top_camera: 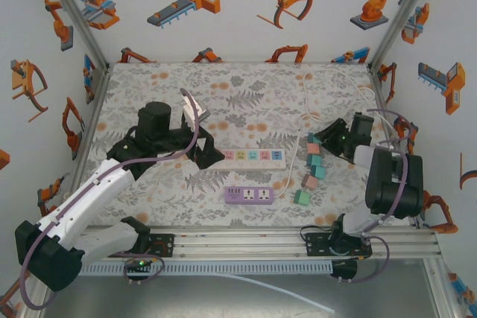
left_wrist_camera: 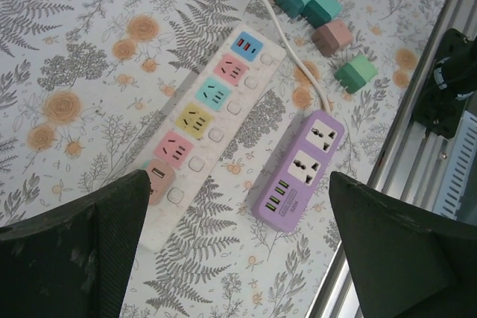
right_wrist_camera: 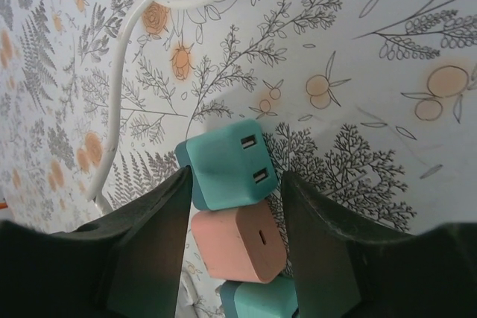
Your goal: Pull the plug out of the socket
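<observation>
A teal plug (right_wrist_camera: 227,161) lies loose on the flowered table, heading a row with a pink plug (right_wrist_camera: 238,247) and another teal one (right_wrist_camera: 261,299). My right gripper (right_wrist_camera: 236,175) is open and straddles the teal and pink plugs. Its left finger (right_wrist_camera: 160,236) is against the teal plug's edge, and the right finger stands slightly apart from it. From above, that gripper (top_camera: 324,139) is at the top of the plug row (top_camera: 314,161). The white socket strip (left_wrist_camera: 201,124) has a pink plug in its near end, and the purple socket strip (left_wrist_camera: 298,173) has nothing plugged in. My left gripper (left_wrist_camera: 238,243) hangs wide open over the white strip's near end.
A white cable (left_wrist_camera: 287,35) runs from the purple strip toward the back right, passing the plug row. A green plug (left_wrist_camera: 355,72) lies near the purple strip. The aluminium rail (top_camera: 298,240) borders the table's front, and printed walls close in the other sides.
</observation>
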Robot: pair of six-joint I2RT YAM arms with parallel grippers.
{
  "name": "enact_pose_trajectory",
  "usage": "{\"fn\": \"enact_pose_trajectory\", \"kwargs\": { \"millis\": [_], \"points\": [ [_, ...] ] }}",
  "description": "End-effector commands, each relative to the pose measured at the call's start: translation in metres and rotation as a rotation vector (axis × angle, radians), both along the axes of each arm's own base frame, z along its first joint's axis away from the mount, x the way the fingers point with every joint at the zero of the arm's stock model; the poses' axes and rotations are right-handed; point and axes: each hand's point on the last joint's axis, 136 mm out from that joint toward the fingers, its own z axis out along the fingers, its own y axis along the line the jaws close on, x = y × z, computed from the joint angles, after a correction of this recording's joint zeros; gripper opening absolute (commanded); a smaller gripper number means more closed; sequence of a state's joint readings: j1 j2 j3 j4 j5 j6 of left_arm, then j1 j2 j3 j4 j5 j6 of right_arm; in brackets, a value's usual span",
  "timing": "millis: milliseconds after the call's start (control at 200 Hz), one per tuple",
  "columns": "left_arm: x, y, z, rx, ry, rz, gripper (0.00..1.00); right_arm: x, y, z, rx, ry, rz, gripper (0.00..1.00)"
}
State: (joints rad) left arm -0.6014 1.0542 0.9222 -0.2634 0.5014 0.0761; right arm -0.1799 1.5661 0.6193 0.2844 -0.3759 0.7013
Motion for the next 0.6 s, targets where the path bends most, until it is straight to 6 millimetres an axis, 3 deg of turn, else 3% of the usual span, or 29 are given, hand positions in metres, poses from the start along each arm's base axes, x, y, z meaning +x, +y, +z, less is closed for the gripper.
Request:
{"fn": "enact_pose_trajectory", "kwargs": {
  "millis": [0,130,250,310,431,596],
  "points": [
    [0.002,0.006,-0.001,0.024,-0.015,0.031,0.97,0.003,-0.006,0.024,-0.059,-0.048,0.003,0.49],
    [0.012,0.014,-0.002,0.038,-0.027,0.107,0.97,0.004,0.005,0.058,-0.126,-0.121,0.062,0.49],
    [0.026,0.027,-0.003,0.036,-0.014,0.211,0.97,0.006,0.039,0.100,-0.253,-0.233,0.200,0.49],
    [0.034,0.034,-0.006,0.023,0.009,0.259,0.97,0.006,0.061,0.120,-0.315,-0.300,0.278,0.48],
    [0.049,0.050,-0.015,0.002,0.076,0.349,0.99,-0.001,0.126,0.159,-0.438,-0.461,0.498,0.48],
    [0.068,0.070,-0.038,0.015,0.174,0.466,0.95,-0.022,0.211,0.182,-0.500,-0.603,0.813,0.48]
  ]
}}
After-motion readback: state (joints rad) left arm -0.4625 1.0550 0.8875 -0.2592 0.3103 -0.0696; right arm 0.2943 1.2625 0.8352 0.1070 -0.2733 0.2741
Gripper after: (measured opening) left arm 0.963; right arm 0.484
